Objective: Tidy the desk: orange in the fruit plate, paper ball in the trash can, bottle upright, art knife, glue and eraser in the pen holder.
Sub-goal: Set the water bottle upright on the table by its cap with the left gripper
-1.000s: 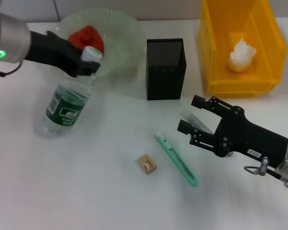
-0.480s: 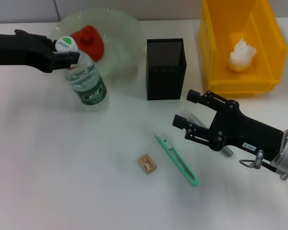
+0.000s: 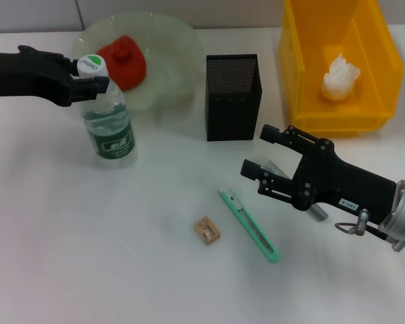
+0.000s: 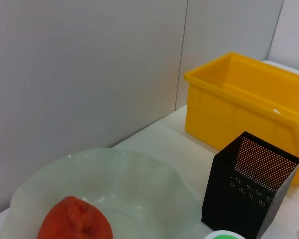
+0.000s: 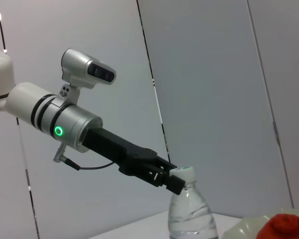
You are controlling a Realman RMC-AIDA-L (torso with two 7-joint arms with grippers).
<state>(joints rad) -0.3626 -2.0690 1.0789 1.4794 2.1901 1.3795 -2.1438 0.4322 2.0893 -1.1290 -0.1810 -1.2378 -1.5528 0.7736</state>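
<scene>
Left end effector [image 3: 89, 75]: clenched on the neck of the bottle [image 3: 108, 125], which stands upright on the desk [image 3: 88, 256] beside the fruit plate [image 3: 172, 50]; its fingertips partly hidden behind the cap. Right end effector [image 3: 266, 162]: released, fingers spread over the glue [image 3: 315, 211], largely concealed beneath it. Art knife [image 3: 248, 225] and eraser [image 3: 208, 230]: flat, mid-desk. Pen holder [image 3: 233, 98]: contents unreadable.

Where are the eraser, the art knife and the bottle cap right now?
eraser [image 3: 207, 229], head view, middle of its top face.
art knife [image 3: 251, 227], head view, mid-length of its green body.
bottle cap [image 3: 90, 64], head view, centre of the cap top.
</scene>
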